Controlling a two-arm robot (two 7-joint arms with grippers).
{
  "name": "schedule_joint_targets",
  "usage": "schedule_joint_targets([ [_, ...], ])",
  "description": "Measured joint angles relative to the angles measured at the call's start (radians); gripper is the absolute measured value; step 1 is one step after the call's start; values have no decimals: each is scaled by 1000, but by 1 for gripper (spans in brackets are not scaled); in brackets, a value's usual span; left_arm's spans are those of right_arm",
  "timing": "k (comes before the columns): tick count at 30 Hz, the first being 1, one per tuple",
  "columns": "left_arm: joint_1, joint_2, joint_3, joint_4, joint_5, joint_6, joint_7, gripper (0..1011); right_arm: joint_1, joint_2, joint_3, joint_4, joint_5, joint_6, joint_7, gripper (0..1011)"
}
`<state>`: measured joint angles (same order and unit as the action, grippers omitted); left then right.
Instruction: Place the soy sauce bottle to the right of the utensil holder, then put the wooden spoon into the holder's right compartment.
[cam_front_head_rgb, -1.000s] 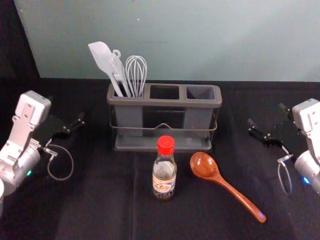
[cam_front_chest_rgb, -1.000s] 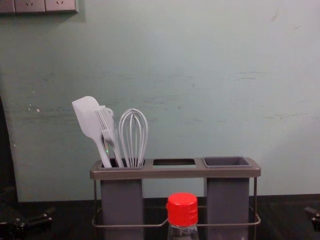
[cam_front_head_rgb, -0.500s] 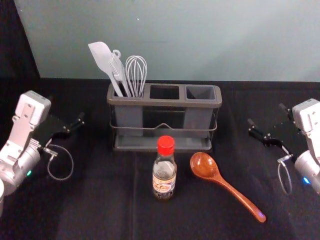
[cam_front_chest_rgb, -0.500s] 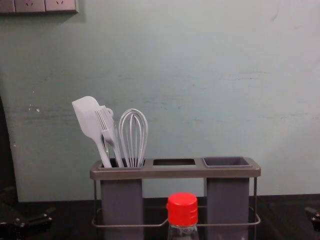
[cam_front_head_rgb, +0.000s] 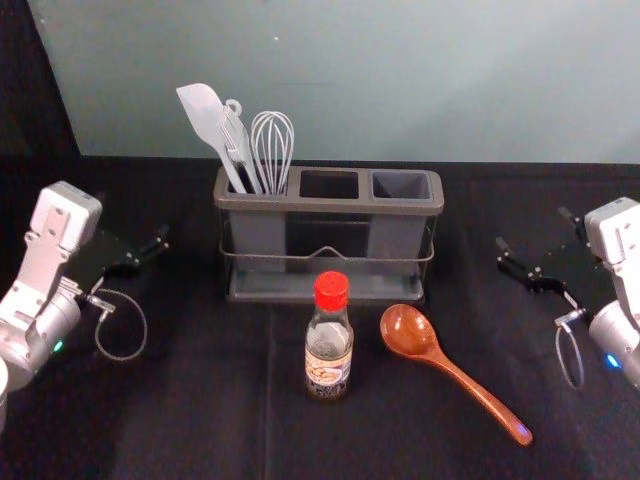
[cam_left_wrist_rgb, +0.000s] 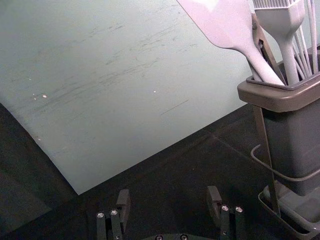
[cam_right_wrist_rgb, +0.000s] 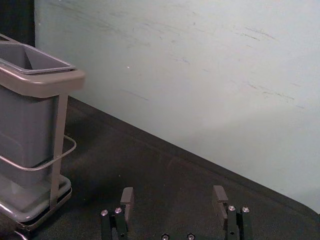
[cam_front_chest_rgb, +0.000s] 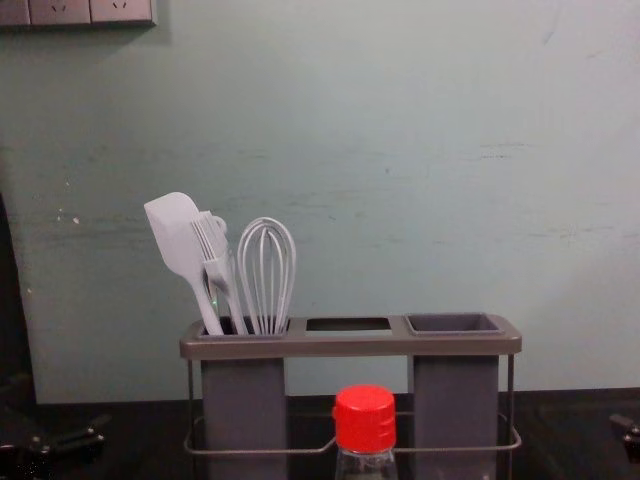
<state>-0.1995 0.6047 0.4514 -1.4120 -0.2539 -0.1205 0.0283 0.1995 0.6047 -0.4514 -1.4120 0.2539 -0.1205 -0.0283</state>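
Note:
The soy sauce bottle (cam_front_head_rgb: 329, 340), red-capped, stands upright in front of the utensil holder (cam_front_head_rgb: 330, 206). To its right lies the wooden spoon (cam_front_head_rgb: 440, 362), bowl toward the holder and handle toward the front right. The holder's right compartment (cam_front_chest_rgb: 455, 324) has nothing in it. Left of the holder is my left gripper (cam_front_head_rgb: 136, 245), open and holding nothing; in the left wrist view the left gripper (cam_left_wrist_rgb: 170, 200) has its fingers wide apart. My right gripper (cam_front_head_rgb: 533, 243) is open to the right of the holder, and the right wrist view shows the right gripper (cam_right_wrist_rgb: 172, 200) with nothing between its fingers.
A white spatula (cam_front_head_rgb: 206, 118), a brush (cam_front_chest_rgb: 214, 255) and a whisk (cam_front_head_rgb: 272, 147) stand in the holder's left compartment. Behind the black-covered table (cam_front_head_rgb: 200, 400) rises a pale wall (cam_front_head_rgb: 400, 80). Wall sockets (cam_front_chest_rgb: 75, 12) show at the chest view's upper left.

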Motion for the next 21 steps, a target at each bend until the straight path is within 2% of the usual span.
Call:
schedule_joint_targets([
  [11, 0, 0, 0, 0, 0, 0, 0, 1005, 0, 0, 0, 0, 0, 0, 0, 1004],
  [15, 0, 0, 0, 0, 0, 0, 0, 1005, -12, 1, 17, -20, -4, -15, 8, 1004],
  [21, 0, 0, 0, 0, 0, 0, 0, 1005, -47, 25, 58, -87, 31, -13, 50, 1004],
])
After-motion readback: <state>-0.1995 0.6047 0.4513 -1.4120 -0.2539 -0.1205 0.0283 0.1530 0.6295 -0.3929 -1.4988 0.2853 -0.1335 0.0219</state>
